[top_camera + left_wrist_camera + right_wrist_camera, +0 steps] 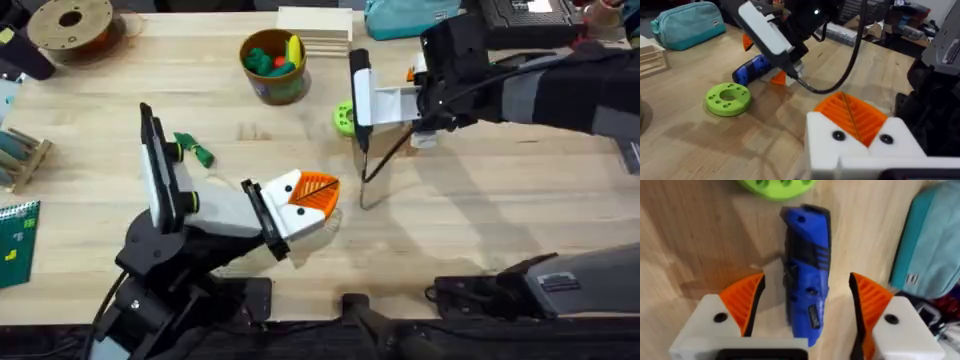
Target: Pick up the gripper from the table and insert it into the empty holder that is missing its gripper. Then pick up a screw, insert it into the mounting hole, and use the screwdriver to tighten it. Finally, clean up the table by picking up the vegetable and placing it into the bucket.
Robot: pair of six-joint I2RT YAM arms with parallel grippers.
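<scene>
The right claw [807,305] gapes wide, the blue screwdriver [806,270] lying between its orange pads, untouched.

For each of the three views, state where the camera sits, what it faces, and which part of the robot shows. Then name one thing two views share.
Overhead: above the arms' bases, looking down on the table; both arms show.
Left wrist: on the left arm, facing the green ring-shaped disc and the right arm; its own left gripper at the bottom.
Right wrist: on the right arm, looking down at the screwdriver between its orange fingers.
Shared: the screwdriver shows in both wrist views.
</scene>
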